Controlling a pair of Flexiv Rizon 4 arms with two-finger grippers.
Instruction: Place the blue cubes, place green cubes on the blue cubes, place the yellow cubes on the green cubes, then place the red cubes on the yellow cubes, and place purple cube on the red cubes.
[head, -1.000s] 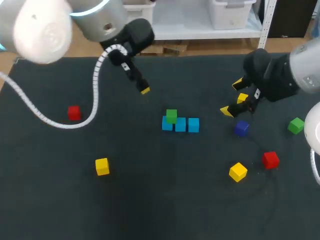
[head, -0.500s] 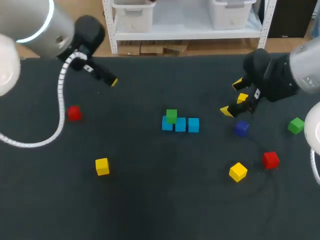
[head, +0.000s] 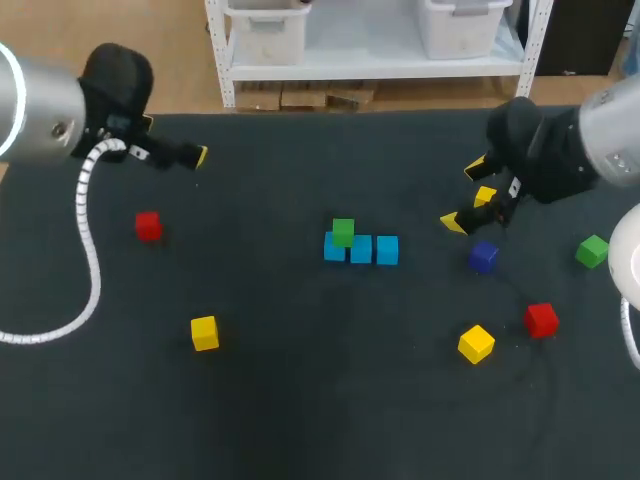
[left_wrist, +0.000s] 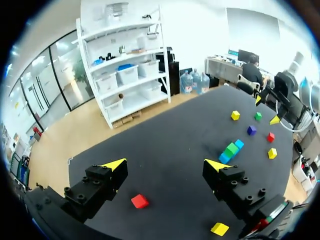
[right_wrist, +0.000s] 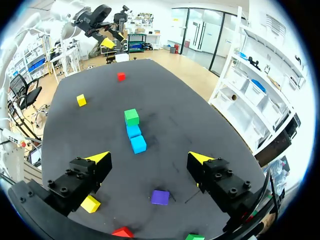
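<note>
The three blue cubes (head: 361, 249) lie close together in a row at the middle of the worktop (head: 300, 400). The row's long axis runs side to side in the head view, and one green cube (head: 343, 232) sits across the leftmost two of them. The left claw (left_wrist: 165, 165) hangs near the far left corner, spread wide and holding nothing, with a red cube (left_wrist: 139, 201) on the worktop beneath it. The right claw (right_wrist: 149, 158) is also wide and empty, and the purple cube (right_wrist: 160, 197) lies under the gap, touched by neither finger.

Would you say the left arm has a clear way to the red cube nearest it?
Probably yes: the left gripper is open and that red cube sits alone ahead of it, nothing between them.
</note>
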